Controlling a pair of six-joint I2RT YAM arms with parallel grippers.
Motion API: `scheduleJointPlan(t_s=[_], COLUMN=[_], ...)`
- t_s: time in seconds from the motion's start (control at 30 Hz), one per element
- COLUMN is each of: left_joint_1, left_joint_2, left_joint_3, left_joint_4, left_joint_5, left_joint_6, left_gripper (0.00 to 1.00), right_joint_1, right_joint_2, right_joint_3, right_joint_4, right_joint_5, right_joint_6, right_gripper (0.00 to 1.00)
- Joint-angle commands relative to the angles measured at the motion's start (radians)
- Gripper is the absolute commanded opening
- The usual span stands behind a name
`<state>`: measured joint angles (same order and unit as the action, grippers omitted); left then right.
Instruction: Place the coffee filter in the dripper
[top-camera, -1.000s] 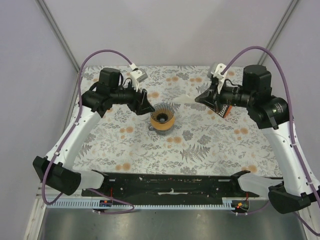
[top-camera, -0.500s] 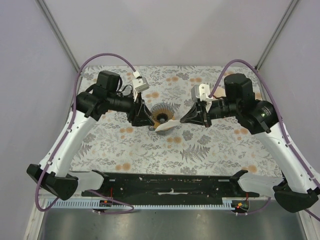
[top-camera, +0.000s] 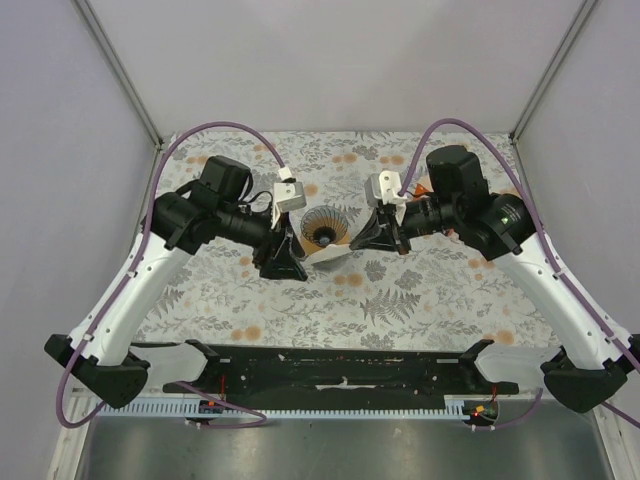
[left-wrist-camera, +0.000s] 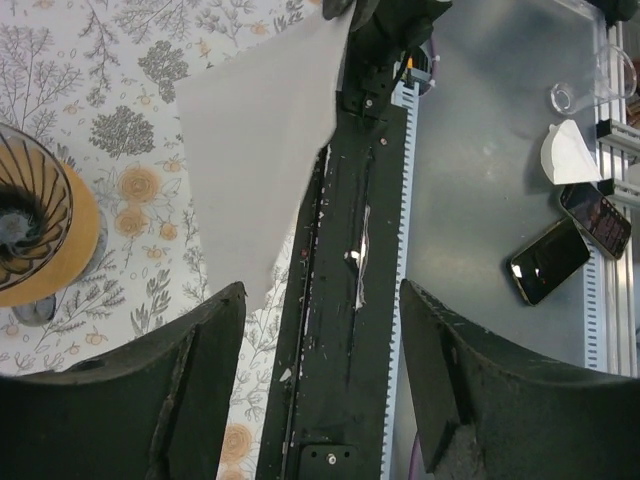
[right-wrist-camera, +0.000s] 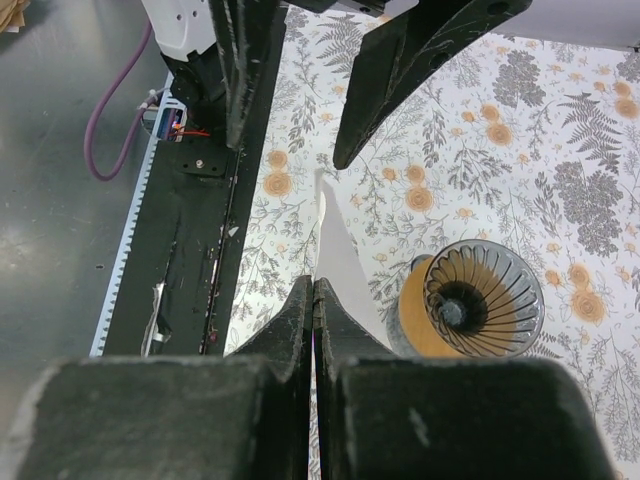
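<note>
The right gripper (top-camera: 356, 243) is found closed, its two fingers pressed together on one edge of the coffee filter (top-camera: 328, 254). In the right wrist view the fingertips (right-wrist-camera: 305, 300) are seen clamped flat against each other with the thin white paper (right-wrist-camera: 335, 262) standing edge-on between them.

The filter is held above the table (top-camera: 430, 300), just beside the dripper (top-camera: 325, 228) on its near side. It is not seated in the dripper. From above, the paper overlaps the near rim of the dripper. Whether the two are touching cannot be determined.

The dripper is observed upright on the flowered table cover, mouth upward, with its orange-brown collar (right-wrist-camera: 412, 310) below the ribbed cone (right-wrist-camera: 485, 297). The cone is seen to hold nothing but its own ribs.

The left gripper (top-camera: 285, 270) is found with its fingers spread wide and nothing between them. It is positioned near the dripper on the left, with the filter lying between it and the right gripper. In the left wrist view the filter (left-wrist-camera: 260, 140) appears as a broad white sheet hanging beyond the parted fingers (left-wrist-camera: 200, 370), clear of both. The dripper (left-wrist-camera: 30, 235) is seen at the left edge of that view.

The black rail (left-wrist-camera: 345, 300) at the near table edge is noted in the left wrist view. On the grey surface beyond it, a second white paper cone (left-wrist-camera: 568, 155) and two phones (left-wrist-camera: 545, 262) are recorded.
</note>
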<state>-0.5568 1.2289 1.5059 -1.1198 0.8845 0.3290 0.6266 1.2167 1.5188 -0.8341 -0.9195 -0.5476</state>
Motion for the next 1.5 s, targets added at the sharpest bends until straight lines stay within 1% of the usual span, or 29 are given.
scheduleJointPlan(t_s=[0.0,0.07,0.13,0.2,0.33,0.4,0.43,0.47,0.5,0.53,0.6,0.67,0.73,0.77,0.87,0.97,1.0,1.03,1.1,1.17,1.27,1.37,1.47], left_joint_1=[-0.011,-0.012,-0.018,-0.031,-0.067,-0.083,-0.089,-0.098,-0.104,-0.112,-0.112,-0.112,-0.112,-0.112,-0.114,-0.112,-0.112,-0.112,-0.121,-0.14,-0.182,-0.207,-0.222], left_joint_2=[-0.034,-0.042,-0.04,-0.029,0.0,0.009,0.012,0.014,0.017,0.018,0.026,0.026,0.024,0.026,0.024,0.027,0.03,0.032,0.035,0.046,0.063,0.046,0.044], left_joint_3=[0.05,0.044,0.022,0.002,0.002,-0.006,-0.013,-0.022,-0.03,-0.036,-0.038,-0.029,-0.018,-0.013,-0.004,0.029,0.042,0.054,0.077,0.117,0.216,0.238,0.231], left_joint_4=[-0.069,-0.058,-0.013,0.027,0.069,0.071,0.071,0.071,0.071,0.068,0.057,0.051,0.041,0.043,0.041,0.035,0.026,0.012,-0.02,-0.064,-0.152,-0.17,-0.155], left_joint_5=[0.07,0.039,-0.022,-0.074,-0.151,-0.165,-0.163,-0.157,-0.153,-0.147,-0.136,-0.139,-0.154,-0.162,-0.173,-0.229,-0.254,-0.274,-0.324,-0.361,-0.41,-0.461,-0.507], left_joint_6=[0.126,0.14,0.113,0.093,0.085,0.093,0.093,0.091,0.093,0.093,0.102,0.117,0.127,0.127,0.116,0.102,0.111,0.125,0.156,0.189,0.269,0.329,0.353], left_gripper=[0.72,0.79,0.86,0.89,0.9,0.88,0.86,0.83,0.72,0.62,0.35,0.15,0.04,0.02,0.02,0.02,0.02,0.02,0.02,0.02,0.02,0.02,0.02], right_joint_1=[0.015,0.022,0.028,0.033,0.044,0.044,0.044,0.044,0.042,0.044,0.044,0.044,0.044,0.044,0.044,0.044,0.044,0.044,0.044,0.045,0.07,0.108,0.151], right_joint_2=[-0.003,-0.003,-0.005,0.0,0.014,0.017,0.017,0.018,0.017,0.018,0.018,0.011,0.0,-0.006,-0.013,-0.017,-0.022,-0.026,-0.043,-0.069,-0.132,-0.19,-0.2], right_joint_3=[0.04,0.044,0.046,0.044,0.055,0.052,0.049,0.049,0.047,0.047,0.046,0.038,0.023,0.017,0.003,-0.022,-0.029,-0.031,-0.019,-0.002,-0.017,-0.061,-0.066], right_joint_4=[0.007,0.012,0.03,0.049,0.066,0.078,0.084,0.089,0.092,0.093,0.095,0.092,0.092,0.092,0.095,0.092,0.092,0.095,0.105,0.15,0.226,0.315,0.363], right_joint_5=[0.005,0.002,-0.007,-0.016,-0.021,-0.015,-0.006,-0.001,0.001,-0.001,0.004,0.021,0.031,0.033,0.031,0.047,0.057,0.076,0.102,0.136,0.185,0.192,0.214], right_joint_6=[-0.008,-0.005,0.0,0.006,0.012,0.018,0.024,0.028,0.028,0.026,0.026,0.018,0.002,-0.003,-0.008,-0.02,-0.021,-0.017,0.009,0.05,0.055,0.041,0.043], right_gripper=[0.0,0.0,0.0,0.0,0.0,0.0,0.0,0.0,0.0,0.0,0.0,0.0,0.0,0.0,0.0,0.0,0.03,0.18,0.45,0.52,0.66,0.72,0.73])
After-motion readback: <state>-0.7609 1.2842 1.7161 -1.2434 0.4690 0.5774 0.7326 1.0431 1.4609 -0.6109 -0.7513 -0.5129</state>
